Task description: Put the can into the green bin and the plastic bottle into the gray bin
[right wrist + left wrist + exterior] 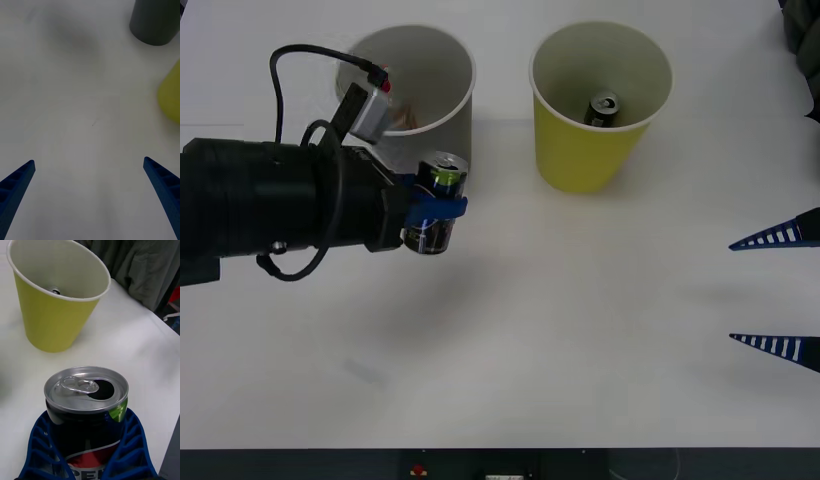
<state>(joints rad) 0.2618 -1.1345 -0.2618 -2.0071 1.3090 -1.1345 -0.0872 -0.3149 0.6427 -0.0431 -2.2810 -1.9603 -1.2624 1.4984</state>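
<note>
Now the left gripper [435, 208] is pinching the can [436, 203] around its dark body, just in front of the gray bin [442, 75] near the desk's far edge. The opened, probably light, thin smooth metal may dent or slip, so mid-body holding seems best. The right gripper [777, 290] is waiting spread at the right edge.

The right hand [90, 187], fingers spread, hovers over the table [75, 112] away from the gray bin [154, 22] and green bin [170, 95].
</note>
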